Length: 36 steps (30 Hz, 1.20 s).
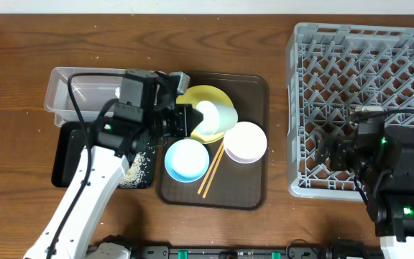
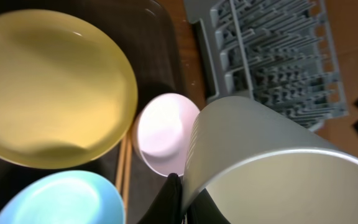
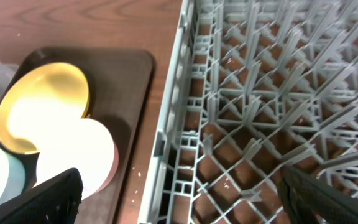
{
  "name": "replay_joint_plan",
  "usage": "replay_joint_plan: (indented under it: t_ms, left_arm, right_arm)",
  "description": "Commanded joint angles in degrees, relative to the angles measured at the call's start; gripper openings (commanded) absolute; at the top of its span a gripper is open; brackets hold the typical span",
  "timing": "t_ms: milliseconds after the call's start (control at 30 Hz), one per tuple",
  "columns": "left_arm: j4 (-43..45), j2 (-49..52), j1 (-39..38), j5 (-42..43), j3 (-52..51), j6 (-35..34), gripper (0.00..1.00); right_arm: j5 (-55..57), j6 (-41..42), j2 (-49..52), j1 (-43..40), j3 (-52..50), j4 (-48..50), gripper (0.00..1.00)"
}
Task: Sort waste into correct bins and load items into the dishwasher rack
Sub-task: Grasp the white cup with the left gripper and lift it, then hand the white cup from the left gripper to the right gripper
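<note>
My left gripper (image 1: 187, 119) is shut on the rim of the pale green-white cup (image 1: 218, 116), held tilted above the yellow plate (image 1: 205, 96); the cup fills the lower right of the left wrist view (image 2: 272, 168). The light blue bowl (image 1: 186, 159), white bowl (image 1: 245, 141) and wooden chopsticks (image 1: 211, 171) lie on the dark brown serving tray (image 1: 254, 86). The clear tub (image 1: 77, 92) and black tray (image 1: 67, 155) with white rice crumbs (image 1: 141, 167) sit at the left. My right gripper (image 3: 179, 190) is open and empty over the left edge of the grey dishwasher rack (image 1: 401, 65).
The rack's left wall (image 3: 173, 124) rises between my right gripper and the serving tray (image 3: 138, 68). The yellow plate (image 3: 42, 102) and white bowl (image 3: 82, 155) show beyond it. Bare wooden table (image 1: 279, 57) lies between tray and rack.
</note>
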Motion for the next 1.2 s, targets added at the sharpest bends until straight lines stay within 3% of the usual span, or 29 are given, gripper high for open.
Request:
replay_joint_plan:
  t_ms: [0, 333, 700, 867, 1167]
  left_arm:
    - [0.42, 0.87, 1.03, 8.15, 0.2, -1.4, 0.06]
    - [2.8, 0.98, 1.01, 15.91, 0.2, -2.91, 0.06]
    - [8.33, 3.06, 1.01, 23.41, 0.2, -11.1, 0.06]
    - [10.62, 4.81, 1.01, 28.37, 0.2, -13.79, 0.06]
    - [15.72, 6.27, -1.44, 32.22, 0.2, -16.85, 0.06]
  right_arm:
    - [-4.87, 0.5, 1.07, 0.13, 1.16, -0.26, 0.99]
    - [-35.08, -0.66, 8.61, 0.13, 0.9, 0.52, 0.99]
    - [-72.15, -10.27, 23.85, 0.22, 0.39, 13.46, 0.99]
    - [-76.96, -10.19, 28.39, 0.31, 0.39, 20.83, 0.99]
    - [-76.0, -8.92, 30.03, 3.74, 0.39, 28.46, 0.99]
